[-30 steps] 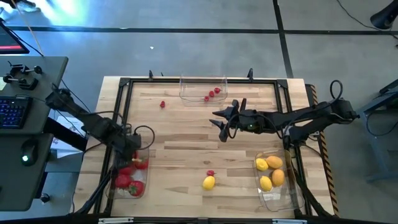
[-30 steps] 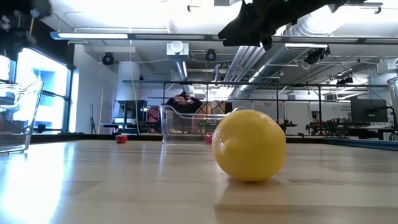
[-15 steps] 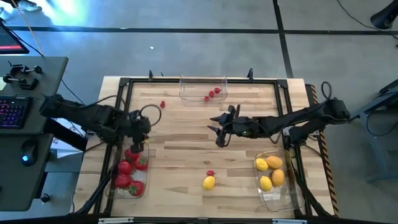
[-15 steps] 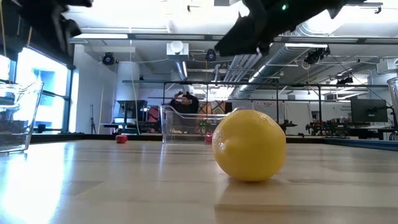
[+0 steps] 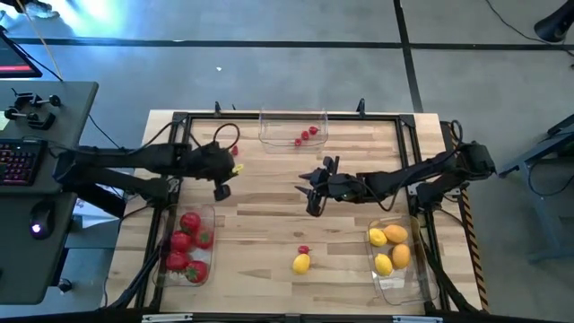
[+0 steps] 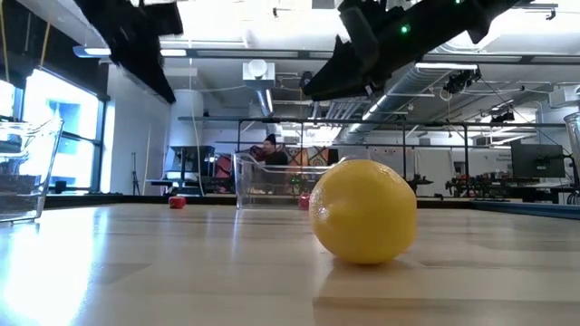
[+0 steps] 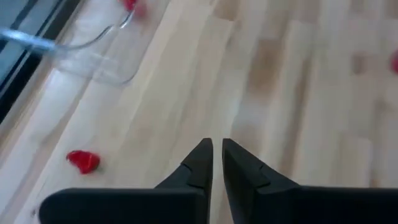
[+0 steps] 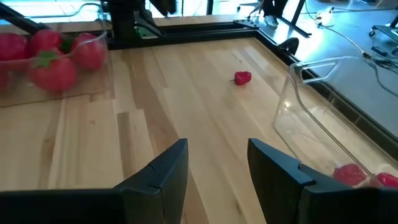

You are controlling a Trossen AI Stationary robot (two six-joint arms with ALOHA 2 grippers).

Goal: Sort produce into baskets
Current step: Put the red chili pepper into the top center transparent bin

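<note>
Landmark: wooden table (image 5: 269, 224) inside a black frame (image 5: 179, 119)
Left gripper (image 5: 221, 190): above the table's left half, fingers (image 7: 198, 163) nearly together, holding nothing
Right gripper (image 5: 311, 205): above the table's middle, fingers (image 8: 163, 167) apart, nothing between them
Tomato basket (image 5: 186, 273): table's front-left corner, holding five red tomatoes (image 5: 190, 222)
Lemon basket (image 5: 397, 283): table's front-right corner, holding four yellow and orange lemons (image 5: 395, 235)
Berry basket (image 5: 293, 126): middle of the table's far edge, holding several red berries (image 5: 306, 135)
Loose lemon (image 5: 301, 263): on the table near its front edge, mid-width
Loose berries: one (image 5: 303, 249) just behind the loose lemon; another (image 5: 235, 150) near the table's far-left corner, just beside the left gripper
</note>
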